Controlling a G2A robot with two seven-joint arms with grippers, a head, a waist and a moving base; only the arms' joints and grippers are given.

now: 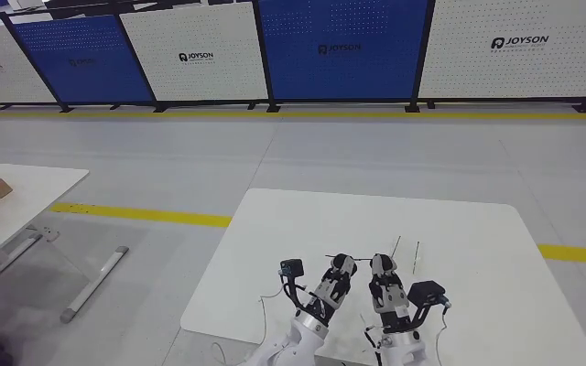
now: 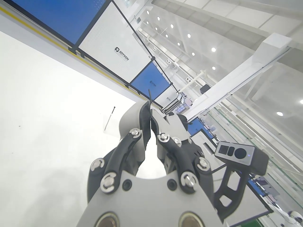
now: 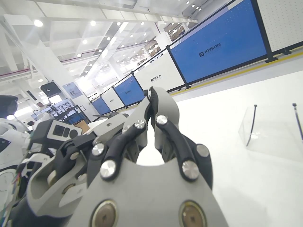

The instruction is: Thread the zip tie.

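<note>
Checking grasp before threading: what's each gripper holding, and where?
One thin black plastic zip tie, apparently shared: left gripper pinches its tail end, right gripper pinches just below its head.

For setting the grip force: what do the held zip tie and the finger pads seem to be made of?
Zip tie: thin black strip, matte, probably flexible plastic such as nylon. Finger pads: black with ribbed faces, dull, likely rubber or soft plastic.

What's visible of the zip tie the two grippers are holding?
The zip tie is a thin black strip, plastic by the look, held above the white table. The left gripper is shut on one end, a short tip poking past it; the right gripper pinches the other, with what looks like its blocky head showing.
</note>
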